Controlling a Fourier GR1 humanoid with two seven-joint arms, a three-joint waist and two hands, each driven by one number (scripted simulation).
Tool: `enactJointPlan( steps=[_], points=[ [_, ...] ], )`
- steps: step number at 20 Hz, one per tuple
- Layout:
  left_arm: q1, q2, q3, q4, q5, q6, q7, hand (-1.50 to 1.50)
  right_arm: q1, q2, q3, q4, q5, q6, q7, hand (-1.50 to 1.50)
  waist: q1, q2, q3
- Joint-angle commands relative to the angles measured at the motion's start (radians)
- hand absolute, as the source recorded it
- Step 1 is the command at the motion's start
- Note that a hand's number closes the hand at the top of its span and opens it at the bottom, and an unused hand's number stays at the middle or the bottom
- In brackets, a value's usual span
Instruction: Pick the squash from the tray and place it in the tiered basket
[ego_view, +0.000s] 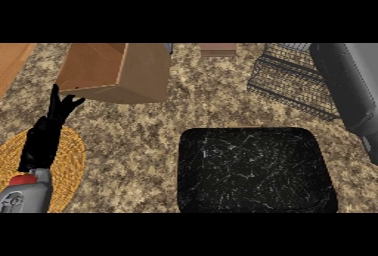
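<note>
A black marbled tray lies on the counter at the lower middle-right, and nothing lies in it. No squash shows anywhere in the head view. The black wire tiered basket stands at the upper right, and I see nothing in its mesh. My left hand rests at the left edge, open with fingers pointing up, far from both tray and basket. My right hand does not show.
An open wooden box stands at the upper left. A round woven mat lies under my left forearm. A grey appliance fills the right edge beside the basket. A small brown block sits at the back.
</note>
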Motion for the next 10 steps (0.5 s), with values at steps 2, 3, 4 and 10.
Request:
enactJointPlan(
  steps=[2, 3, 4, 10],
  points=[
    [0.035, -0.029, -0.012, 0.0, -0.005, 0.009, -0.043, 0.0, 0.055, -0.021, -0.076, 0.006, -0.082, -0.011, -0.103, 1.5, 0.002, 0.001, 0.0],
    [-0.055, 0.012, 0.015, 0.031, -0.01, 0.002, 0.011, 0.0, 0.073, -0.016, -0.081, -0.015, -0.086, -0.032, -0.106, 1.5, -0.004, 0.001, 0.0],
    [0.023, -0.014, -0.009, -0.035, -0.006, -0.001, -0.004, 0.0, 0.092, -0.016, -0.087, -0.021, -0.098, -0.014, -0.119, 1.5, 0.0, -0.001, 0.0],
    [-0.023, -0.004, 0.018, 0.039, 0.001, -0.001, 0.002, 0.0, 0.158, -0.002, -0.241, 0.0, -0.243, -0.067, -0.095, -1.5, -0.008, 0.002, 0.0]
  ],
)
